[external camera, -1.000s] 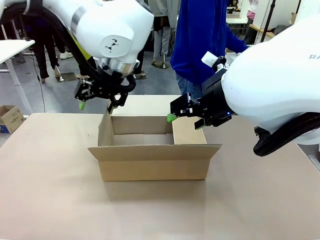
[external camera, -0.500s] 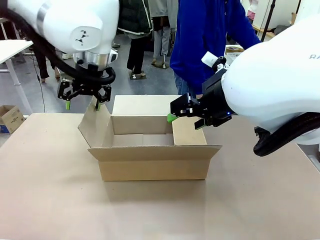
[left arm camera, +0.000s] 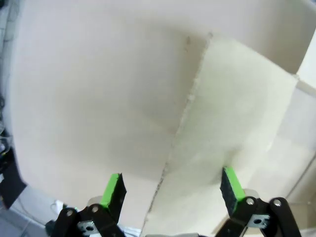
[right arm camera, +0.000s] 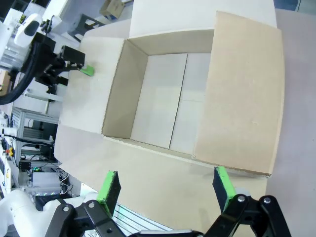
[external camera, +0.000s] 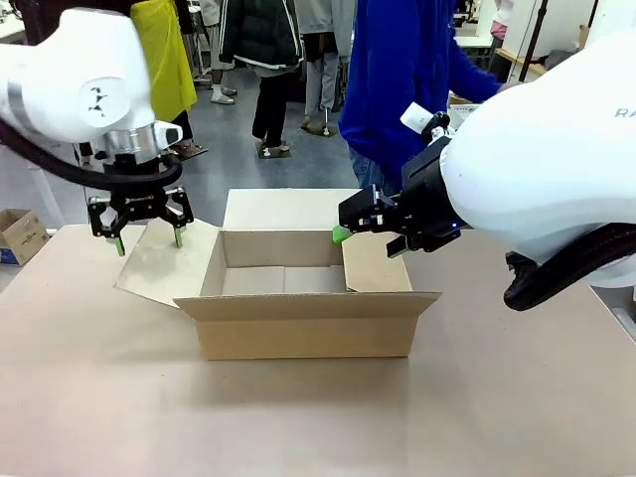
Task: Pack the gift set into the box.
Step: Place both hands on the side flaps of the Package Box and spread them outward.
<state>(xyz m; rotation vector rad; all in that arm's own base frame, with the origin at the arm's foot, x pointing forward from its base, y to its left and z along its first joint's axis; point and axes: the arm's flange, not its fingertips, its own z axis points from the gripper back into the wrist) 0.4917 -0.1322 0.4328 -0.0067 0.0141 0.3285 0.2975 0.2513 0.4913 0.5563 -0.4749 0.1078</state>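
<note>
Front view — left gripper spread over box flap.

Left pincer vertical, tips down, jaws apart; right pincer slanted toward the middle, jaws apart.

A wide tan tabletop takes up the near ground, matte and evenly lit, with only soft shadows on it. Beyond its far edge runs a smooth blue-grey floor — there's a faint sheen on it from the light overhead. Down at the left, on that floor, sits a small cardboard carton with dark print. Off at the upper right stands a wood-edged desk, and a slanting black stand leg rises just beside it.
</note>
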